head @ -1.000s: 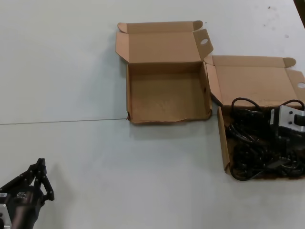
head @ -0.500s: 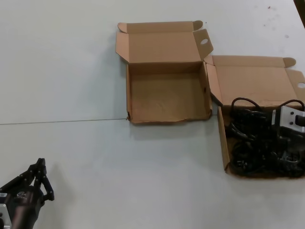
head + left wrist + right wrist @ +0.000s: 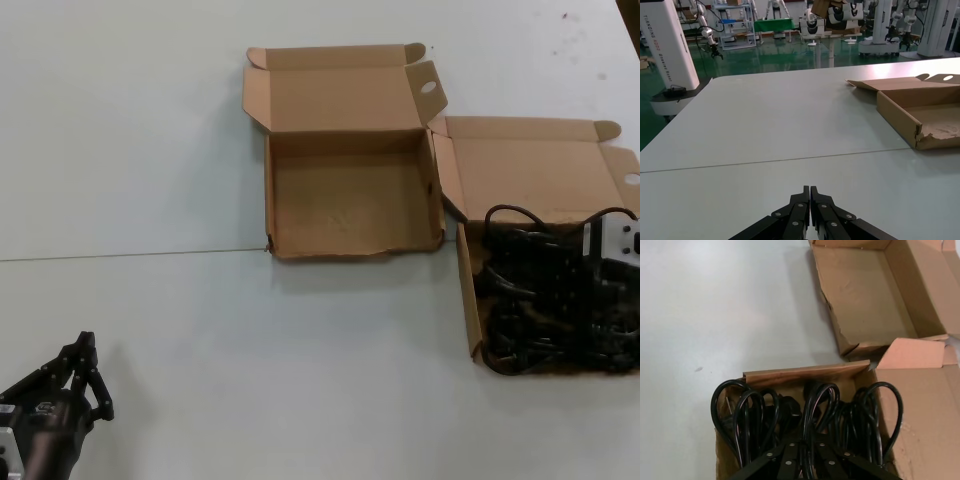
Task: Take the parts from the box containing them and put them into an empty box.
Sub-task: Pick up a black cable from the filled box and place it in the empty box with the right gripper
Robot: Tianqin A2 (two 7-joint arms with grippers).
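Several black coiled cables (image 3: 535, 300) fill the straight-walled box (image 3: 468, 300) at the right; they also show in the right wrist view (image 3: 747, 415), inside this box (image 3: 805, 374). My right gripper (image 3: 603, 285) is down among them, and its jaws (image 3: 806, 440) are shut on the strands of one cable bundle. The empty box (image 3: 350, 195), with a wavy front wall, lies open at the table's middle and holds nothing; it also shows in the right wrist view (image 3: 860, 290). My left gripper (image 3: 85, 375) is shut and empty at the near left, parked over bare table (image 3: 810, 189).
Both boxes have their lids (image 3: 340, 95) folded back flat on the far side, and the two boxes touch at a corner. The empty box's corner (image 3: 920, 135) shows in the left wrist view. A thin seam (image 3: 130, 255) crosses the white table.
My right gripper has shifted slightly right and sunk among the cables, and the coils around it have shifted. The left arm has not moved.
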